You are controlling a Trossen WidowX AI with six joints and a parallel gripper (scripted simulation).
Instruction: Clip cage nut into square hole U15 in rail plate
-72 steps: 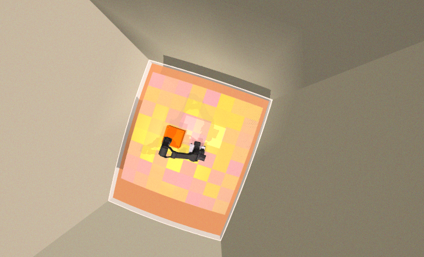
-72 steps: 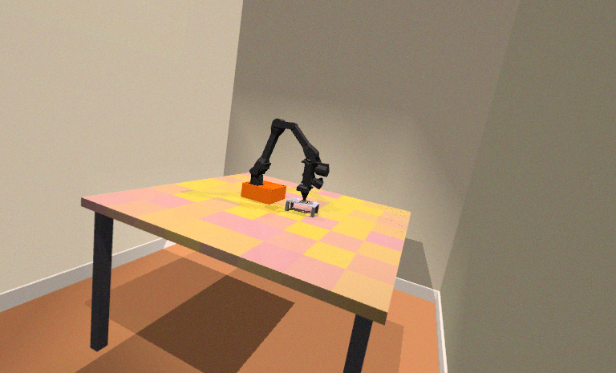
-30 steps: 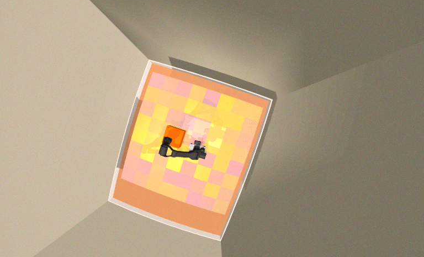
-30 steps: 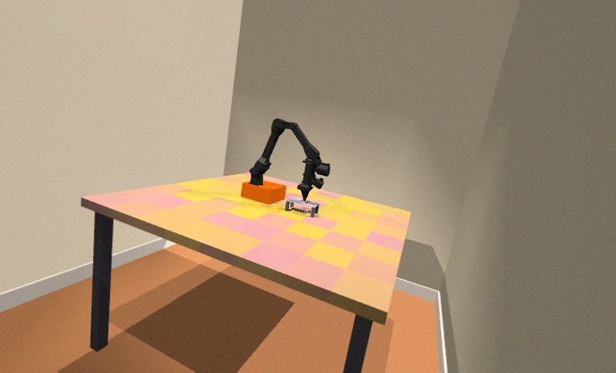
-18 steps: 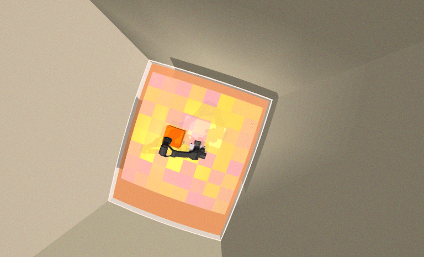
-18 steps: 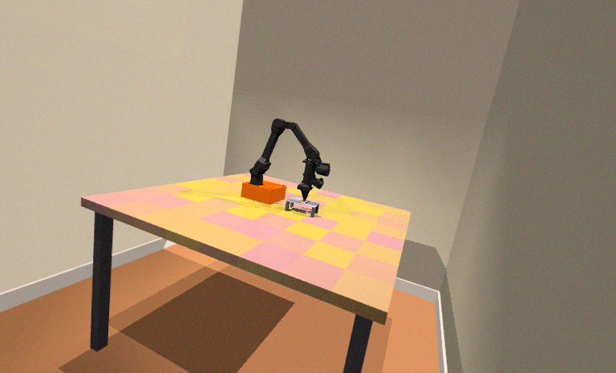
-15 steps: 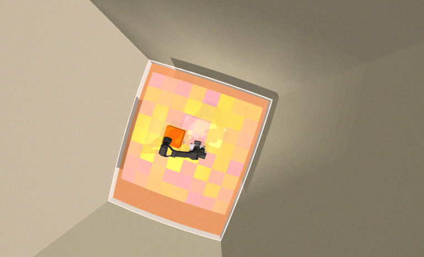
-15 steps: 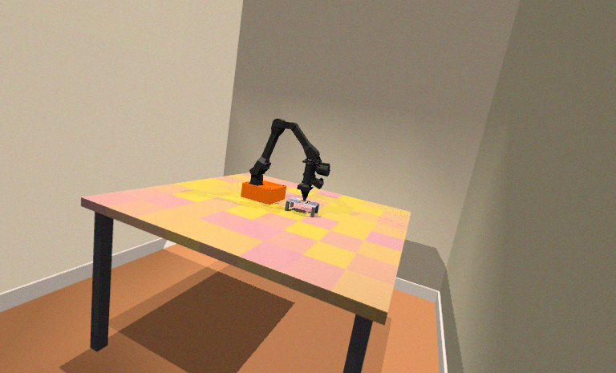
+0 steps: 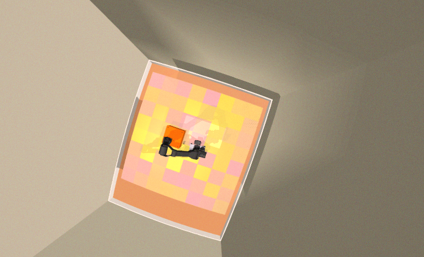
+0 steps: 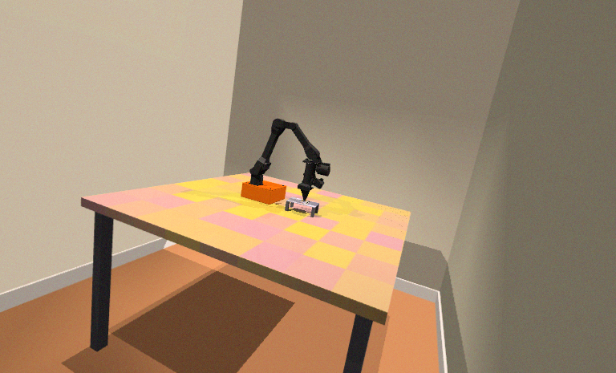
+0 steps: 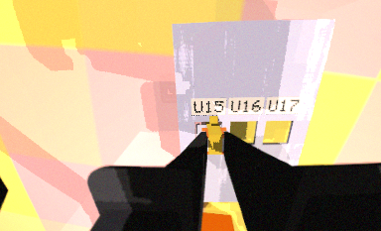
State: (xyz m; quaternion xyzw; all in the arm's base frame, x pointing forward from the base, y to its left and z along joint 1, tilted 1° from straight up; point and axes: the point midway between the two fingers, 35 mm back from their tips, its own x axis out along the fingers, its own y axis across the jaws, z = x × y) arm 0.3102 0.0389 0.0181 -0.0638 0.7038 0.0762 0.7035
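One robot arm, one table, one orange block, one rail plate, three labels.

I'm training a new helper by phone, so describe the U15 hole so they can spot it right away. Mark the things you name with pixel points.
Beside the orange box point(image 9: 175, 135) point(image 10: 263, 192) stands a small grey rail plate point(image 10: 313, 203) point(image 11: 233, 57) on legs. Three square holes line up under printed labels. U15 point(image 11: 198, 128) is the end one, partly covered by the yellow-and-orange nut point(image 11: 214, 134) in the gripper point(image 10: 305, 200) point(image 11: 213, 137); U16 and U17 are uncovered.
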